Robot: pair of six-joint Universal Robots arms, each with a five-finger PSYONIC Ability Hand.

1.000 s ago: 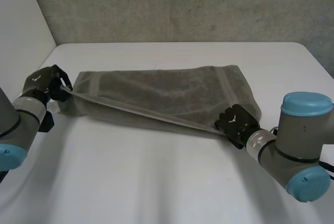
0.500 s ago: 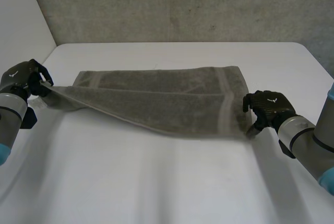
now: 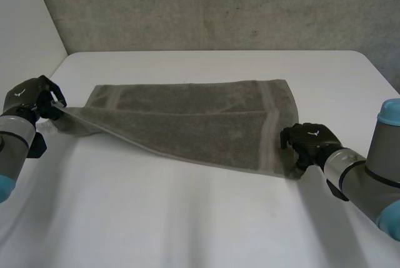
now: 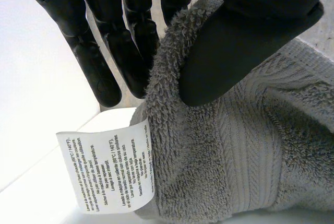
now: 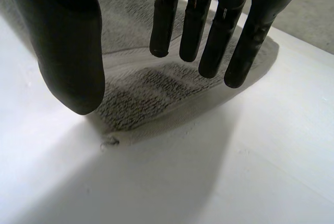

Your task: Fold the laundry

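- The towel lies across the middle of the white worktop, folded lengthwise, with its long sides running from 9 to 3 o'clock.
- My left hand is at the towel's 9 o'clock end. It holds the near corner well off the worktop, my thumb pressing the pile against the fingers behind it.
- A white care label hangs from the hem just below that grip (printed side toward my wrist camera).
- From there the top layer's near edge slants across toward the 4 o'clock corner.
- My right hand is at that 4 o'clock corner, wide and holding nothing. Its fingers are straight and the thumb is spread away from them.
- The corner lies flat beneath that hand, and I cannot tell whether my fingertips touch it.
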